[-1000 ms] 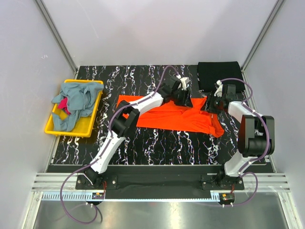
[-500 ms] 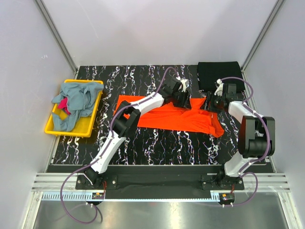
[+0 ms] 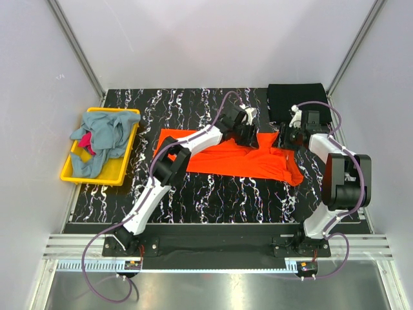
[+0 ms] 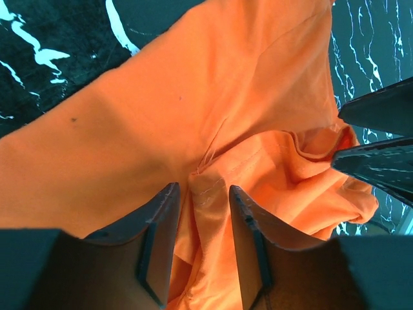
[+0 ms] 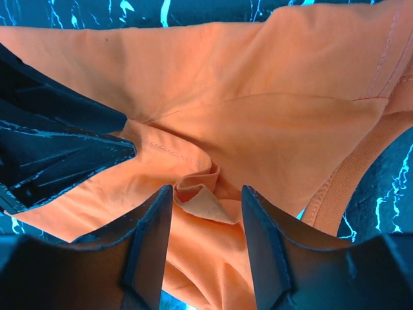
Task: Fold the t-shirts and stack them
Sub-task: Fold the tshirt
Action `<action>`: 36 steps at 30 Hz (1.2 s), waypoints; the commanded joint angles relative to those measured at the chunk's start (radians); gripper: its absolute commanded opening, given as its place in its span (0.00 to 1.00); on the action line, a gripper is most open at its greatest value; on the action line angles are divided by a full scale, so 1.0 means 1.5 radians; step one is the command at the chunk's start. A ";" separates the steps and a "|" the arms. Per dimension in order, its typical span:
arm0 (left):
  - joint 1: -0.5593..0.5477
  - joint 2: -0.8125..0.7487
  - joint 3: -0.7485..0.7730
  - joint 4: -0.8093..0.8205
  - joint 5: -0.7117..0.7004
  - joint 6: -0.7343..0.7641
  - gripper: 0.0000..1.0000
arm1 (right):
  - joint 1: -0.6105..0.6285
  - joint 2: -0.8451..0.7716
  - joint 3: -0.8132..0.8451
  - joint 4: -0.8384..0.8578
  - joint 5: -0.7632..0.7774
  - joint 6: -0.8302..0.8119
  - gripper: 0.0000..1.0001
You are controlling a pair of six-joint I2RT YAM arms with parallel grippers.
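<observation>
A bright orange t-shirt [image 3: 226, 158] lies spread across the middle of the table. My left gripper [image 3: 250, 132] is down on its far edge. In the left wrist view the gripper [image 4: 203, 190] stands open around a raised seam fold of the shirt [image 4: 161, 116]. My right gripper [image 3: 284, 139] sits close by on the shirt's right end. In the right wrist view the gripper [image 5: 206, 194] stands a little apart around a loose curl of the shirt [image 5: 258, 77], not squeezing it. A folded black t-shirt [image 3: 297, 100] lies at the back right.
A yellow bin [image 3: 71, 174] at the left holds a crumpled grey-blue shirt [image 3: 103, 132] and a magenta one [image 3: 86, 143]. The two grippers are only a few centimetres apart. Frame posts and walls close in the table on three sides.
Both grippers have barely moved, and the shirt looks much as it did before.
</observation>
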 commanded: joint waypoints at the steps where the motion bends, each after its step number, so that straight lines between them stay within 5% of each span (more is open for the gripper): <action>1: 0.000 0.002 0.033 0.018 0.029 0.009 0.38 | 0.005 0.005 0.025 -0.001 -0.010 -0.016 0.52; 7: 0.001 -0.015 0.029 0.020 0.031 0.005 0.00 | 0.005 0.002 0.031 0.001 0.009 -0.012 0.15; 10: 0.002 -0.042 0.009 0.021 0.017 -0.009 0.00 | 0.005 -0.008 0.033 0.002 0.032 -0.008 0.00; 22: 0.012 -0.153 -0.136 0.107 -0.025 -0.090 0.00 | 0.013 0.011 0.056 0.048 0.039 -0.014 0.00; 36: 0.019 -0.185 -0.193 0.130 -0.088 -0.108 0.00 | 0.039 0.039 0.083 0.115 0.057 -0.069 0.00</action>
